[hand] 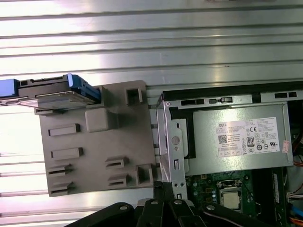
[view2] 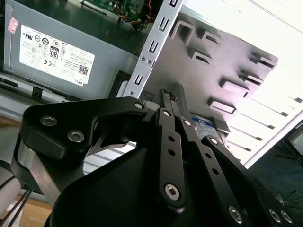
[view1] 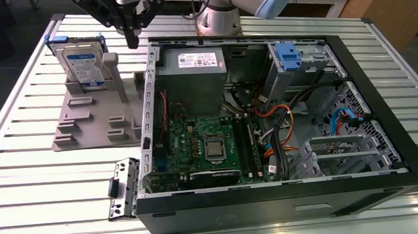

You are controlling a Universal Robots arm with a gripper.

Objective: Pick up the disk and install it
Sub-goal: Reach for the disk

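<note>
The table [view1: 25,159] of metal slats carries everything. On it the computer case [view1: 271,206] lies on its side with the cover off. I think this is so that the drive cage [view1: 296,64], at the near right of the case, can be reached from above.

At the exterior view's left of the case is a grey stand [view1: 95,120]. The disk [view1: 83,62] stands upright in the far slot of this stand, with its blue frame upward. I judge this leaves its top edge free for a grasp.

The gripper [view1: 132,41] hangs above the gap between stand and case. It is at the exterior view's right of the disk and apart from it. Its fingers [view2: 165,101] are pressed together and hold nothing.
</note>
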